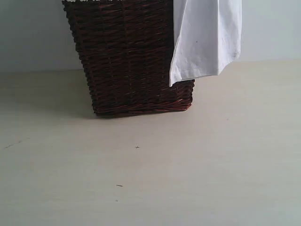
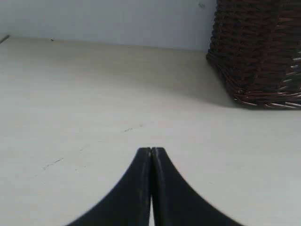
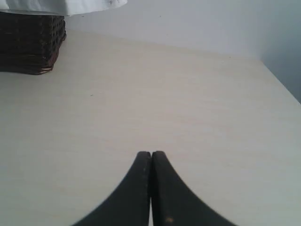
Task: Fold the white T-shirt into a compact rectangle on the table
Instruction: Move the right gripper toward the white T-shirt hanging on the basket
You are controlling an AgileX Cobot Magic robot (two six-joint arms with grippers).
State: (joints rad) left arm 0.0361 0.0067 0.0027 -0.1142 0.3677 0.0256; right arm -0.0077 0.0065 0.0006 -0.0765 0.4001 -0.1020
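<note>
The white T-shirt (image 1: pixel 206 37) hangs over the right side of a dark wicker basket (image 1: pixel 127 56), its hem dangling well above the table (image 1: pixel 150 179). A strip of the shirt (image 3: pixel 70 5) also shows on the basket in the right wrist view. My left gripper (image 2: pixel 151 149) is shut with nothing in it, well over bare table, some way from the basket (image 2: pixel 258 52). My right gripper (image 3: pixel 151 153) is likewise shut and empty above the table (image 3: pixel 188 103), far from the shirt. Neither gripper shows in the exterior view.
The basket stands at the back middle of the table against a pale wall (image 1: pixel 33 33). The table's right edge (image 3: pixel 282 84) shows in the right wrist view. A few tiny dark specks (image 1: pixel 137 147) dot the surface.
</note>
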